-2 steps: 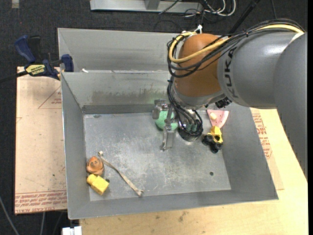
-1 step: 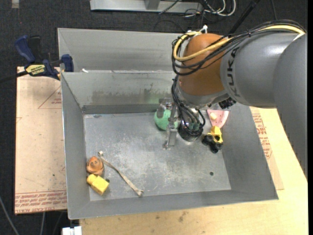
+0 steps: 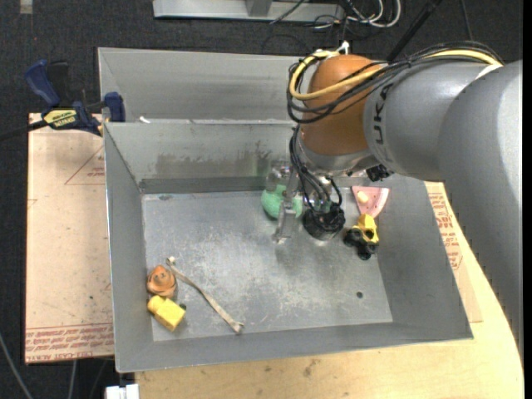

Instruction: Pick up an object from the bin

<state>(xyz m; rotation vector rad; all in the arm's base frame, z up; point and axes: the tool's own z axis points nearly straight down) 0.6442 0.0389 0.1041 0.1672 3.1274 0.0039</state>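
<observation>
The gripper (image 3: 286, 221) hangs low in the upper middle of the bin (image 3: 249, 264); whether it stands apart or together cannot be told. A rounded green thing (image 3: 271, 203) lies just beside it, to its upper left. Farther right lie a pink wedge (image 3: 371, 199) and a yellow-and-black piece (image 3: 363, 236).

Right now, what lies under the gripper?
A green rounded thing at the bin's back, half covered by the gripper. The rest of it and the floor beneath are hidden.
</observation>
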